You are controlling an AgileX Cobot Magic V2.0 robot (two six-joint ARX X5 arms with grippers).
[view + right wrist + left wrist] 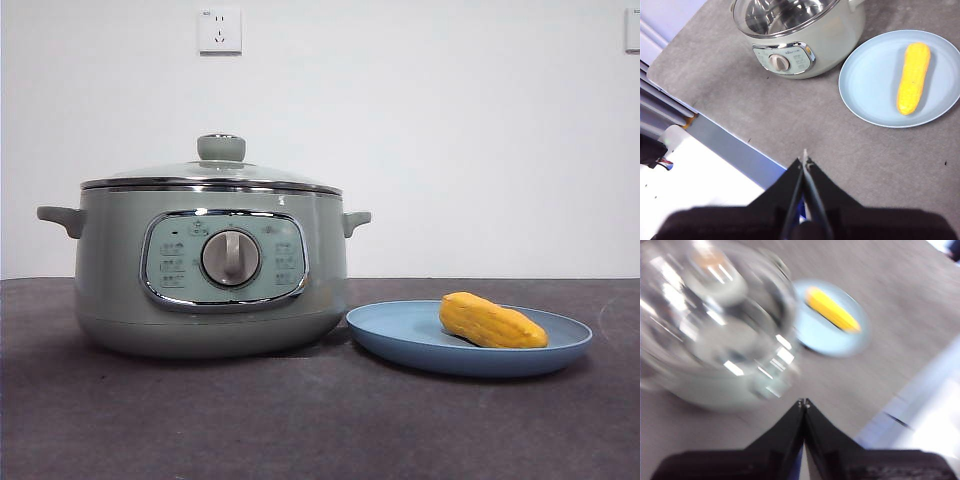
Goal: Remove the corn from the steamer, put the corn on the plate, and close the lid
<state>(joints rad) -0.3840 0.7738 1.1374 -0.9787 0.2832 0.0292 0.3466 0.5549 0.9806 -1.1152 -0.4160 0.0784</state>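
The sage-green steamer (210, 275) stands on the table with its glass lid (215, 172) seated on top. The yellow corn (491, 322) lies on the light-blue plate (400, 330) beside the steamer. The right wrist view shows the steamer (805, 45), the plate (865, 85) and the corn (913, 77) from above. The left wrist view is blurred and shows the lid (715, 315), the plate (815, 335) and the corn (832, 310). My left gripper (804, 402) is shut and empty, high above the table. My right gripper (804, 159) is shut and empty, also raised near the table's edge.
A dark grey mat (300, 420) covers the table. A white wall with a socket (220, 30) stands behind. The table's edge and a white and blue surface (705, 170) show below the right gripper.
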